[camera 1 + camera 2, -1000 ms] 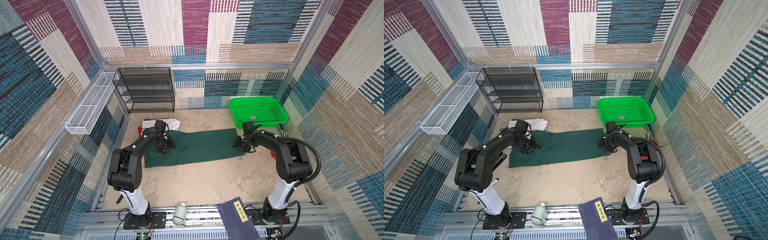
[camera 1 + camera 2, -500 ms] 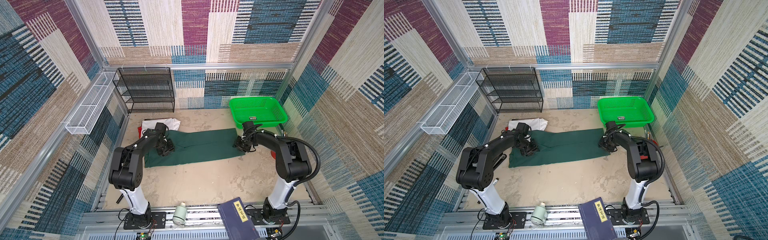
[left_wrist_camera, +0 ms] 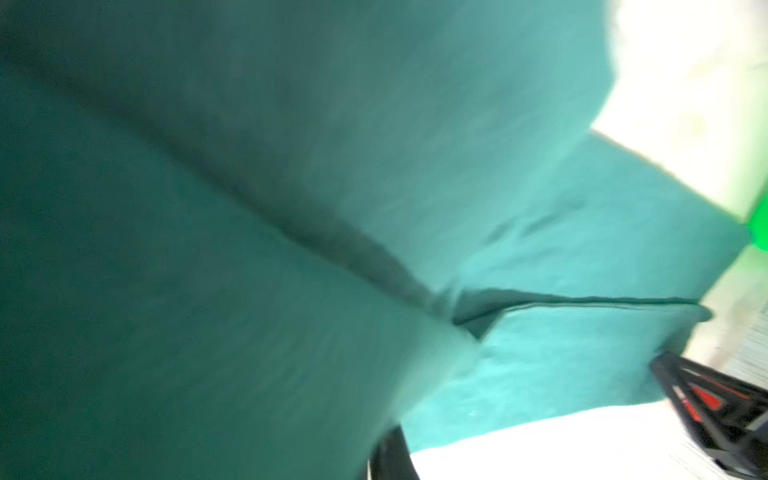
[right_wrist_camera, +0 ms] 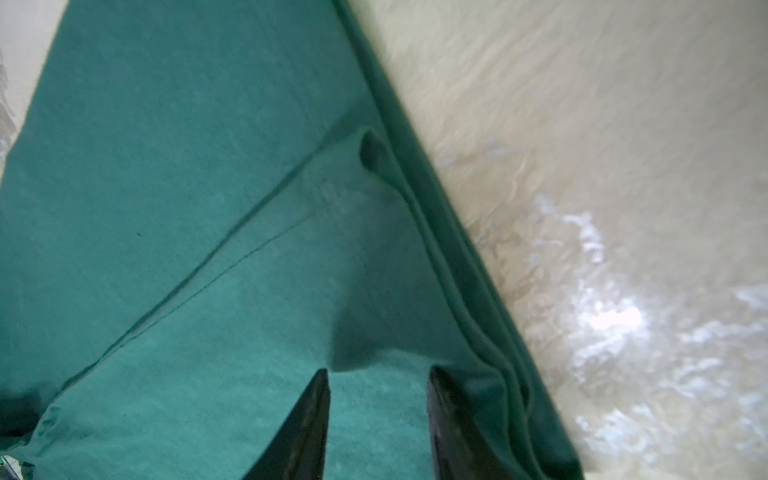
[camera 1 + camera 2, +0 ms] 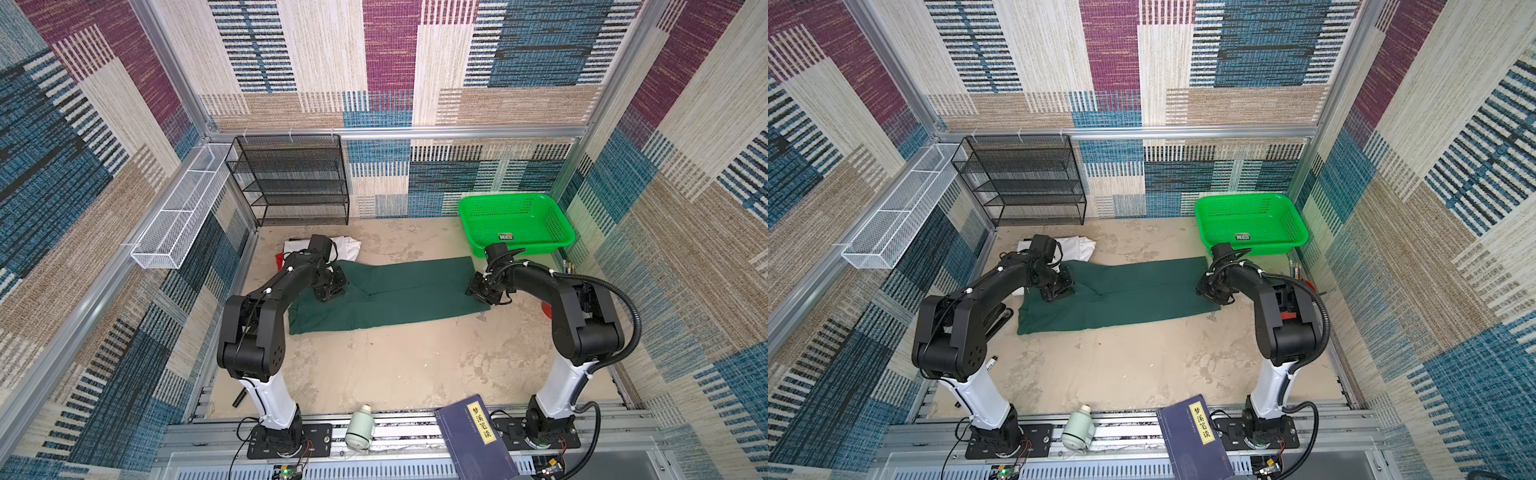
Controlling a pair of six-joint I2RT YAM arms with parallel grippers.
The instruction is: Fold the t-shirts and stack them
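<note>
Step in hand: folding the dark green t-shirt. It lies flat on the counter as a long band, already narrowed lengthwise, and runs between the two arms. Stack so far: a folded white t-shirt at the back left, just behind the band's left end. The edge of a red t-shirt peeks out beside it. Both are partly hidden by the left arm.

Left hand is down on the band's left part, pressed together. In the left wrist view a ridge of green cloth runs toward it, so it looks to be pinching the shirt, but the pinch point is out of sight. Right hand is at the right end with fingers spread. The tips sit over the cloth just inside the layered edge, nothing pinched.

Judgement: mid-fold, crosswise fold not yet made. The next move calls for the right hand to close through all the layers. Then one end is carried over the other with edges matched. A one-layer pinch would let the band splay. After that it goes onto the stack.
</note>
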